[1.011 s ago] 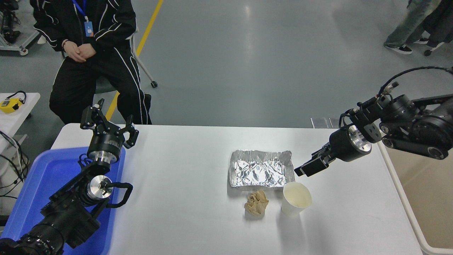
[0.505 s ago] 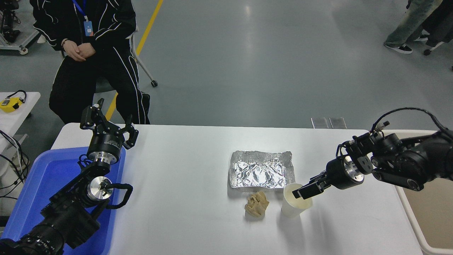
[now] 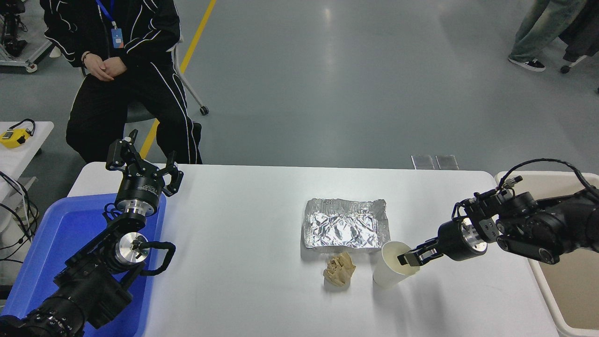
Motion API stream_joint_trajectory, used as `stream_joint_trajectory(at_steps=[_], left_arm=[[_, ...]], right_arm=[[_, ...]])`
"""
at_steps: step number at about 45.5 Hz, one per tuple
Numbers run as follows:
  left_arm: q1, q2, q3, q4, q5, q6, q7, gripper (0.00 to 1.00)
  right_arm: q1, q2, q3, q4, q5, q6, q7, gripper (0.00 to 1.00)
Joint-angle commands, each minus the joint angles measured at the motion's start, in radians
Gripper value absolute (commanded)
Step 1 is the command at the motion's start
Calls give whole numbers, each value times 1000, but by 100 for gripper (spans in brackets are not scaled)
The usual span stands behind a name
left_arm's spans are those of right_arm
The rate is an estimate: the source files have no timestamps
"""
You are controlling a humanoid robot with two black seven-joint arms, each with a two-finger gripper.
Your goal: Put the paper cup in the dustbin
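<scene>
The white paper cup [image 3: 388, 274] stands on the white table, right of centre near the front, and leans slightly to the right. My right gripper [image 3: 408, 259] comes in from the right, low over the table, and pinches the cup's right rim, with one finger inside the cream opening. The beige dustbin [image 3: 545, 295] stands off the table's right edge, partly behind my right arm. My left gripper [image 3: 142, 161] is parked open at the far left, above the blue tray.
A crumpled foil tray [image 3: 346, 223] lies just behind the cup. A crumpled brown paper ball [image 3: 339, 270] lies to the cup's left. A blue plastic tray [image 3: 47, 243] sits at the left edge. A person [image 3: 121, 70] sits beyond the far left corner.
My right gripper came down from above the foil tray's right side to the cup, then shifted right and closed on the cup's right rim. The cup tipped slightly right. My left arm has not moved.
</scene>
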Motion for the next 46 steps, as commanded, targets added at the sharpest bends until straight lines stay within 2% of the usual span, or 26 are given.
stream_joint_trajectory(at_steps=[1, 10, 16, 19, 23, 27, 33, 36, 40, 43, 44, 46], left_arm=[[0, 0, 0, 0, 0, 0, 0, 100], [0, 0, 0, 0, 0, 0, 0, 100], [0, 0, 0, 0, 0, 0, 0, 100], [0, 0, 0, 0, 0, 0, 0, 100], [0, 0, 0, 0, 0, 0, 0, 100], [0, 0, 0, 0, 0, 0, 0, 100], [0, 0, 0, 0, 0, 0, 0, 100], [0, 0, 0, 0, 0, 0, 0, 100], [0, 0, 0, 0, 0, 0, 0, 100], [0, 0, 0, 0, 0, 0, 0, 100], [0, 0, 0, 0, 0, 0, 0, 100], [0, 0, 0, 0, 0, 0, 0, 100]], right_arm=[[3, -2, -19, -8, 8, 2, 2, 0], [56, -37, -13, -2, 14, 2, 20, 0], [153, -108, 1, 20, 19, 9, 147, 0], [204, -129, 34, 20, 26, 12, 147, 0], [228, -136, 71, 1, 140, 68, 147, 0], [233, -136, 71, -23, 203, 71, 147, 0], [201, -108, 68, -227, 377, 75, 147, 0], [136, -67, 68, -388, 457, 78, 147, 0], [-14, -5, 71, -694, 552, 80, 147, 0], [-75, 2, 74, -781, 629, 80, 147, 0], [-95, -2, 76, -798, 672, 80, 128, 0], [-118, -20, 93, -801, 756, 75, 7, 0]])
